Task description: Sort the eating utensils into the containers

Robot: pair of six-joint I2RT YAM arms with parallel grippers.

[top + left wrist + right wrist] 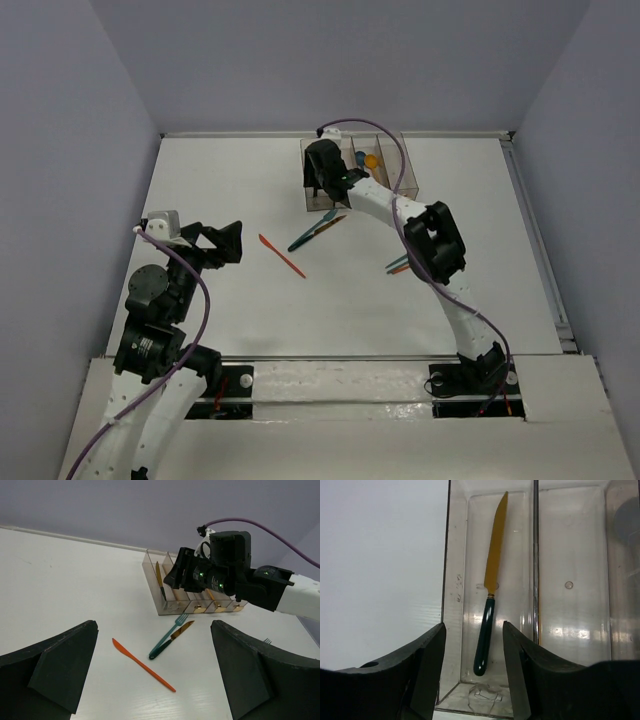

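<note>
The containers (400,180) are a row of clear bins at the back of the table. My right gripper (326,178) hovers open and empty over the leftmost bin (455,580). A knife (490,605) with a gold blade and dark handle lies in that bin. A blue spoon (360,158) and an orange spoon (372,160) are in a bin further right. My left gripper (228,241) is open and empty, facing an orange knife (142,665) on the table. Beyond that knife lie a teal fork (167,637) and a gold-bladed knife (179,631), side by side in front of the bins (172,605).
More utensils (398,266) lie partly under my right forearm (432,240); a fork tip (267,641) shows in the left wrist view. The white table ends at walls on the left, back and right.
</note>
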